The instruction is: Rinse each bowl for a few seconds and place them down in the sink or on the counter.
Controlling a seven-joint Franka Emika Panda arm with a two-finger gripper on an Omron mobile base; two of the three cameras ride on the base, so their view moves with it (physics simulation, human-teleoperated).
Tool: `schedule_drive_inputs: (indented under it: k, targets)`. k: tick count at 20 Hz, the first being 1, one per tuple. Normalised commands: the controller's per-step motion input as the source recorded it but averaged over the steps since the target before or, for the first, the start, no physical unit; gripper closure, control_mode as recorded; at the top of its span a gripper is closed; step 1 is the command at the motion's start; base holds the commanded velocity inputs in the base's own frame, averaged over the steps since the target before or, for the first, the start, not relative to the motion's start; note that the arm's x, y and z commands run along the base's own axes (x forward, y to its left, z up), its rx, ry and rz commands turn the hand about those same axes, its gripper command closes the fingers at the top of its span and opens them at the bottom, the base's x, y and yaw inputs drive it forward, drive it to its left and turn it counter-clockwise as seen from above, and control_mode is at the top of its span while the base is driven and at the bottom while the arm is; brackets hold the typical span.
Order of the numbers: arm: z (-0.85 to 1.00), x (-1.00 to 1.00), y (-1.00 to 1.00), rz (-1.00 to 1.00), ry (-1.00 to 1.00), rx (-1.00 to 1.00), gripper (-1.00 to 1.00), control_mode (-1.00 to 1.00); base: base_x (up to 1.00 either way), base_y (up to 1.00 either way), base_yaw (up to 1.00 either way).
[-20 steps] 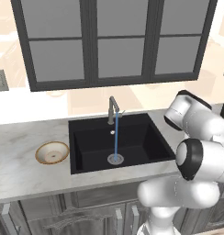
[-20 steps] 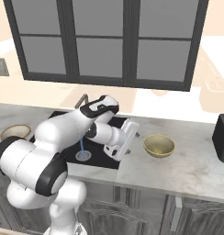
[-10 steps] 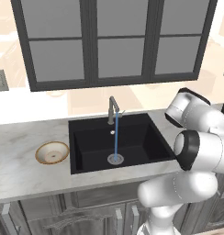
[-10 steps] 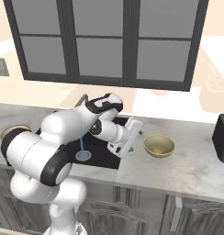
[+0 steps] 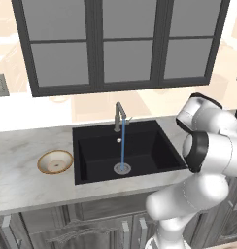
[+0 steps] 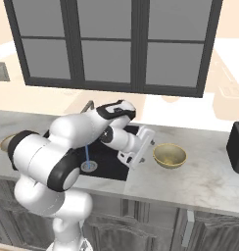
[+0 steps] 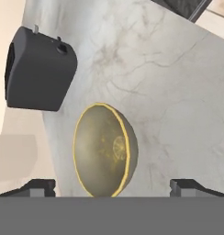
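The deeper olive-yellow bowl (image 6: 169, 155) (image 7: 104, 149) sits upright on the counter (image 6: 200, 176) to the right of the sink (image 5: 123, 151). My gripper (image 6: 141, 147) (image 7: 114, 188) hovers just left of that bowl, over the sink's right edge. It is open and empty, and the bowl lies ahead between the two fingertips (image 7: 38, 186). The shallow tan-rimmed bowl (image 5: 55, 162) (image 6: 6, 142) rests on the counter (image 5: 23, 185) left of the sink. A thin blue stream of water (image 5: 123, 146) falls from the faucet (image 5: 119, 114) onto the drain (image 5: 122, 168).
A black toaster (image 6: 237, 142) (image 7: 38, 69) stands on the counter beyond the olive bowl, at the far right. Dark-framed windows rise behind the sink. My own arm covers much of the sink in the right base view.
The hand has moved a little to the right, closer to the olive bowl, with the elbow shifting along. Both bowls and the water stream are as before.
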Motion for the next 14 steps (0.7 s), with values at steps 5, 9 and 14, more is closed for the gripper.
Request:
schedule_drive_inputs:
  k: [5,9,14]
  targets:
    - [-0.1,0.04,-0.09,0.01,0.02,0.02,-1.0,-1.0,0.0,0.0,0.0]
    - [-0.07,0.04,-0.13,0.01,0.02,0.03,-1.0,-1.0,0.0,0.0,0.0]
    - [-0.06,0.07,-0.13,0.01,0.02,0.03,-1.0,-1.0,0.0,0.0,0.0]
